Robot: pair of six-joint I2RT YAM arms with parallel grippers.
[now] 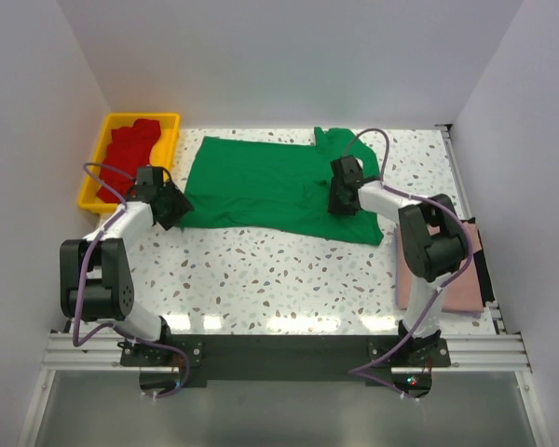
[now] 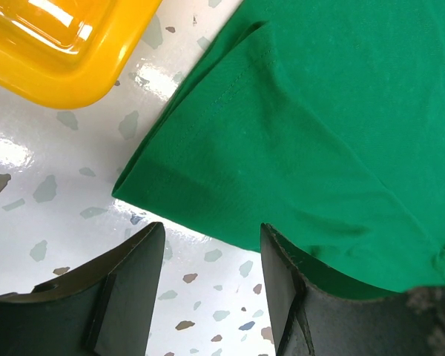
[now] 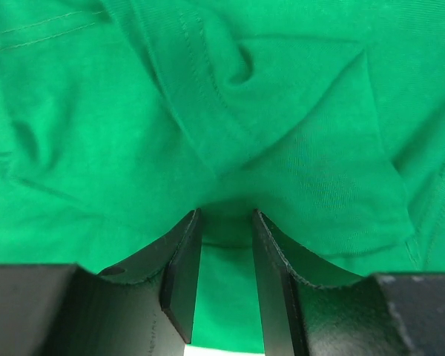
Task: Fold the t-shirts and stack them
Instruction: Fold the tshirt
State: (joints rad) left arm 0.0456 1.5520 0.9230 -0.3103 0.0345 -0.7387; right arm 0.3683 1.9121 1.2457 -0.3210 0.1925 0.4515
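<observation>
A bright green t-shirt (image 1: 270,186) lies spread flat across the far middle of the table. My left gripper (image 1: 170,206) is open and empty at the shirt's near left corner (image 2: 230,185). Speckled table shows between its fingers, and the right fingertip (image 2: 278,256) overlaps the hem. My right gripper (image 1: 341,199) is low over the shirt's right part. Its jaws stand a narrow gap apart, with a raised, wrinkled fold of green cloth (image 3: 226,222) at the fingertips. A dusty pink t-shirt (image 1: 456,284) lies at the right edge. Red t-shirts (image 1: 129,149) sit in the tray.
A yellow plastic tray (image 1: 170,140) stands at the far left, and its corner (image 2: 67,67) is close to my left gripper. White walls enclose the table on three sides. A black strip runs along the right edge beside the pink shirt.
</observation>
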